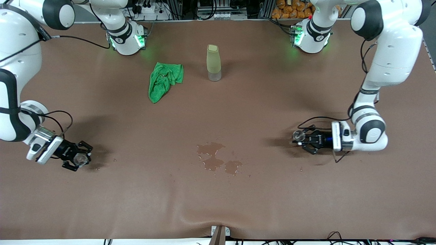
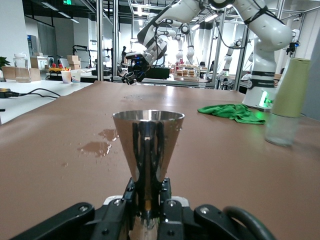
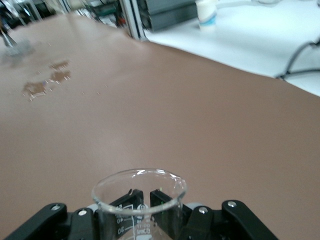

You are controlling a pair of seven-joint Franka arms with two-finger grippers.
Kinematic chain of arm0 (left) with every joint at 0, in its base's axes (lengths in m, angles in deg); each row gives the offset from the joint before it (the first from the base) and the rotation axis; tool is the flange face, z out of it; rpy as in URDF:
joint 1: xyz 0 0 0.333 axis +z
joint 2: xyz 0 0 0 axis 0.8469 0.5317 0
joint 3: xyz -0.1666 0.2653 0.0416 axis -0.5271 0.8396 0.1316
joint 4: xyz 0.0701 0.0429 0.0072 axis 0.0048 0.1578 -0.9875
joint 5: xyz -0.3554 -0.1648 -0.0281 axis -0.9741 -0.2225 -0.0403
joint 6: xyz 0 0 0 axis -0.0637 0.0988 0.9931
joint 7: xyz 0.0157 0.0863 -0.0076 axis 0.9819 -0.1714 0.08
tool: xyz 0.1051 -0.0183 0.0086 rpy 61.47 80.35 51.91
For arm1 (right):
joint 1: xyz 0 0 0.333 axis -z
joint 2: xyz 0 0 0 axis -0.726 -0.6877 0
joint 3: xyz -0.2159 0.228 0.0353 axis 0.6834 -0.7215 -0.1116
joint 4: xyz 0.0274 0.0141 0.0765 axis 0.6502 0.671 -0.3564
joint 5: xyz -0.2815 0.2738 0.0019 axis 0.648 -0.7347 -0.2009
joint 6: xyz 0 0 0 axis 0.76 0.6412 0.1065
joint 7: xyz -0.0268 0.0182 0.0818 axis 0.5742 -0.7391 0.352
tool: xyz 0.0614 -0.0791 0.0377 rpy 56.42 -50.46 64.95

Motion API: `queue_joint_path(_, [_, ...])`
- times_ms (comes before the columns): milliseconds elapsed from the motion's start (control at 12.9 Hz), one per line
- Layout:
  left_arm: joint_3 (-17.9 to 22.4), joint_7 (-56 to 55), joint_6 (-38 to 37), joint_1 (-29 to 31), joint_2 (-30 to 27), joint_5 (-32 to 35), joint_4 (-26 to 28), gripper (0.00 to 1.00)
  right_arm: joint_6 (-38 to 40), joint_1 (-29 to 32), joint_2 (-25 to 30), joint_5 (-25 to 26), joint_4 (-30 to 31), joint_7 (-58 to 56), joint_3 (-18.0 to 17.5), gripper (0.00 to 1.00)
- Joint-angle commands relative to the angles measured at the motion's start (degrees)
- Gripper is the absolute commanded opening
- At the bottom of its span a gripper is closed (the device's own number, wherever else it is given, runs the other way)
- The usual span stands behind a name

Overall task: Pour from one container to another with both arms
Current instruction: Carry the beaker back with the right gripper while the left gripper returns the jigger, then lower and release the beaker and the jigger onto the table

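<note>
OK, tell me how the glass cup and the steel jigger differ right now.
The glass cup is clear with printed markings; the steel jigger is shiny and opaque. The cup's wall runs straight; the jigger flares from a narrow waist. The right end effector grips the cup, the left end effector the jigger. Both stand upright.

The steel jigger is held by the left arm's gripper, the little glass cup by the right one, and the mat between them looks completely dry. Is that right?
Not quite: the mat is wet. The front view shows a puddle between the left gripper, shut on the steel jigger, and the right gripper, shut on the glass cup.
</note>
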Motion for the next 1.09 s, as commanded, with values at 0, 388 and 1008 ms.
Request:
queue_joint_path(0, [-0.5,2.2,-2.8,4.7,-0.2,4.1,0.6,0.0,8.9,0.9,-6.4,-11.0,-1.2,-9.7,-1.1,0.0])
queue_joint_path(388, [-0.5,2.4,-6.0,10.1,0.8,8.7,1.0,0.0,13.9,1.8,-9.7,-12.0,-1.7,-18.6,-1.1,0.0])
queue_joint_path(1008, [-0.5,2.9,-6.1,12.9,3.1,10.8,2.1,0.0,16.0,2.8,-10.5,-11.9,-2.1,-23.6,-1.1,0.11])
